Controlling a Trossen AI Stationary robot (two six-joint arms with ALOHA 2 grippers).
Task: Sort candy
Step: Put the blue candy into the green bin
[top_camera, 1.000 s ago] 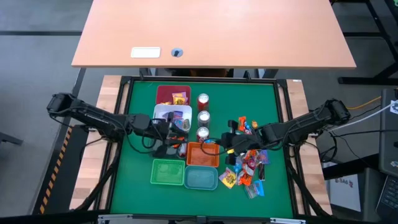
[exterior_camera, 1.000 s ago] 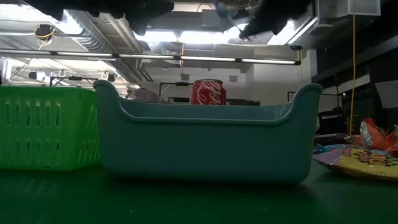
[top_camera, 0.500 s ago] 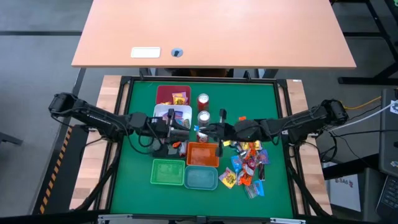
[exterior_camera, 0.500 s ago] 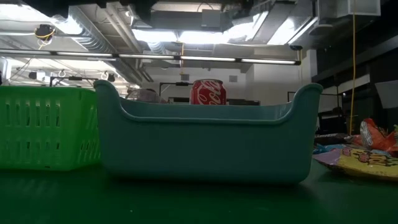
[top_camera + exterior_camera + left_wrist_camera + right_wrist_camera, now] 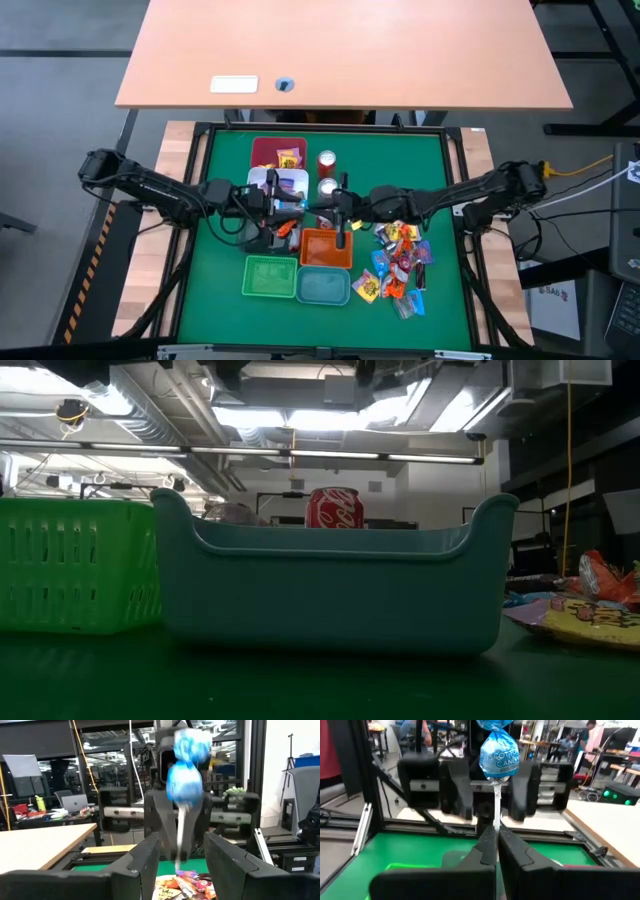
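Note:
A blue lollipop point(image 5: 499, 757) stands upright in my shut right gripper point(image 5: 496, 836), which hovers over the bins at mid-table point(image 5: 322, 208), pointing level toward the table's left. Facing it from the left, my left gripper point(image 5: 182, 847) point(image 5: 292, 210) is open. The lollipop point(image 5: 184, 780) shows just beyond the gap between the left gripper's fingers; whether they touch it, I cannot tell. The loose candy point(image 5: 400, 262) lies in a heap on the green mat at the right; some of it shows in the low view point(image 5: 590, 610). My right gripper pinches the lollipop's white stick point(image 5: 496, 815) at its lower end between its two fingers. The fingers lie level and come from the table's right, across the stick. The lollipop stands upright with its blue head on top, lifted clear of the bins.
Maroon point(image 5: 270, 150), white point(image 5: 262, 180), orange point(image 5: 326, 250), green point(image 5: 269, 276) and teal point(image 5: 323, 287) bins stand at mid-table. Red-and-silver cans point(image 5: 326, 163) stand in a row beside them. In the low view the teal bin point(image 5: 330, 585) fills the foreground.
My right gripper has gone from over the candy heap toward the table's left, up to my left gripper, and has tipped from pointing down to level, carrying the lollipop. My left gripper has tipped up a little and stayed open.

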